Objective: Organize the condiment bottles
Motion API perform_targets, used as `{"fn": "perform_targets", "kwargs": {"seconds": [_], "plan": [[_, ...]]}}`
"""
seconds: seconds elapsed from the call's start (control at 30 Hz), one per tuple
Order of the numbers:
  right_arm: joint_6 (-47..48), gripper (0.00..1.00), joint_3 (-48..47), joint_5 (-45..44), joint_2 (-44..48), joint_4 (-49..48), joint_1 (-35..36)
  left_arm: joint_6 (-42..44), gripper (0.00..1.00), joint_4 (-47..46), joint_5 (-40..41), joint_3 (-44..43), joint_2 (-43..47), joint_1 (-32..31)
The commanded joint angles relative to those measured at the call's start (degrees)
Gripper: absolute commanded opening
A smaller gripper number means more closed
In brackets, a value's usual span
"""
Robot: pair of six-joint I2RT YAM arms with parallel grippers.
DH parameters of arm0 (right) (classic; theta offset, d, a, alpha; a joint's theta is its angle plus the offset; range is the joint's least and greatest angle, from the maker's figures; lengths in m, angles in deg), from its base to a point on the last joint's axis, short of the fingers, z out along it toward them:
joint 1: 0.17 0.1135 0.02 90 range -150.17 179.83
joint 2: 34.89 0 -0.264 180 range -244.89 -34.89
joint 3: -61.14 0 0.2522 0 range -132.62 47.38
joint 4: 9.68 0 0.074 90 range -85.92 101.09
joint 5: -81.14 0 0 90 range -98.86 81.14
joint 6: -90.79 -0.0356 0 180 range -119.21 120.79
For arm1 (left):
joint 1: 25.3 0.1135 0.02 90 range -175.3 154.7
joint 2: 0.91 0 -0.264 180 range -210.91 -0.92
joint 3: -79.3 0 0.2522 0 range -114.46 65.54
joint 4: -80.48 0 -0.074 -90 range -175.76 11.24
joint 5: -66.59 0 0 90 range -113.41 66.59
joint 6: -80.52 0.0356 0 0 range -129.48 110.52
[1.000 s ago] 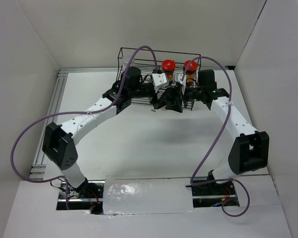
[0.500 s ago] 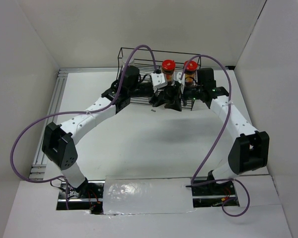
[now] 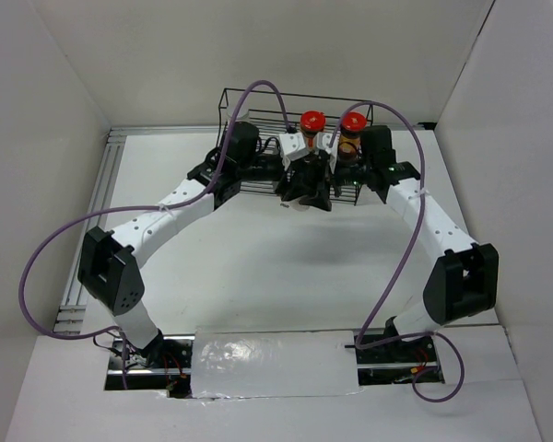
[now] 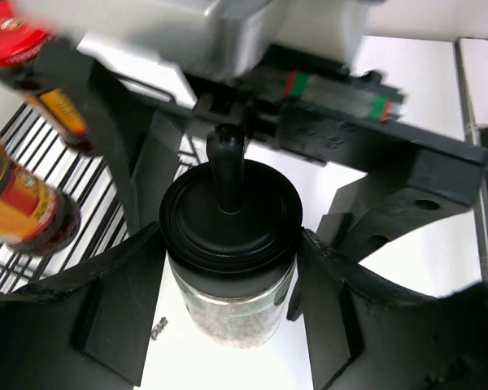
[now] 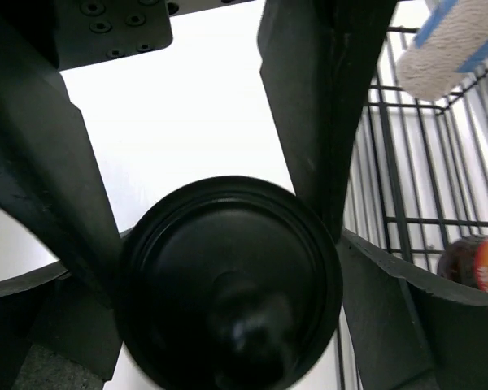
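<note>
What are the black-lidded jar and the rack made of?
The jar looks like clear glass or plastic, contents showing through. Its lid seems smooth black plastic with slight sheen. The rack is thin dark wire, probably coated metal.

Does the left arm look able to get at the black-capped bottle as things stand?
Likely yes: the black-capped bottle sits between the left fingers, which look closed against its sides. The right fingers flank it too but stand wide, leaving the way free.
</note>
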Motion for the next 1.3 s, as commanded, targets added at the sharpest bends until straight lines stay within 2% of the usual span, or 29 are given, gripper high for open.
{"fn": "perform_targets", "kwargs": {"seconds": [0.0, 0.23, 0.37, 0.5, 0.57, 0.6, 0.67, 0.87, 1.27], "plan": [[-3.49, 1.00, 0.40, -1.97, 3.49, -6.64, -0.68, -3.66, 0.00, -2.96, 2.49, -3.66, 1.37, 0.61], [-7.10, 1.00, 3.84, -6.29, 7.00, -12.54, -2.44, -6.48, 0.00, -3.40, 11.80, -4.27, 2.42, 2.02], [-7.01, 1.00, 4.01, -9.09, 9.28, -11.66, -3.84, -7.10, 0.00, -4.54, 20.40, -5.59, 3.04, 2.28], [-9.28, 1.00, 9.26, -14.01, 16.29, -17.26, -5.17, -8.24, 0.00, -6.91, 34.71, -8.40, 2.68, 2.28], [-9.82, 1.00, 11.47, -15.42, 18.51, -19.30, -5.25, -9.46, 0.00, -7.88, 36.60, -9.46, 2.60, 2.37], [-10.17, 1.00, 12.35, -15.86, 20.34, -20.09, -5.25, -9.99, 0.00, -8.58, 40.51, -9.63, 2.77, 2.72], [-10.26, 1.00, 14.03, -17.01, 21.59, -20.27, -5.52, -12.52, 0.00, -10.78, 40.47, -9.29, 2.86, 3.25], [-9.74, 1.00, 16.40, -18.77, 24.58, -19.57, -7.01, -12.37, 0.00, -17.11, 41.17, -8.84, -0.38, 5.00], [-8.33, 1.00, 19.39, -16.13, 26.25, -17.90, -12.63, -13.25, 0.00, -27.92, 37.30, -4.81, -6.01, 8.08]]}}
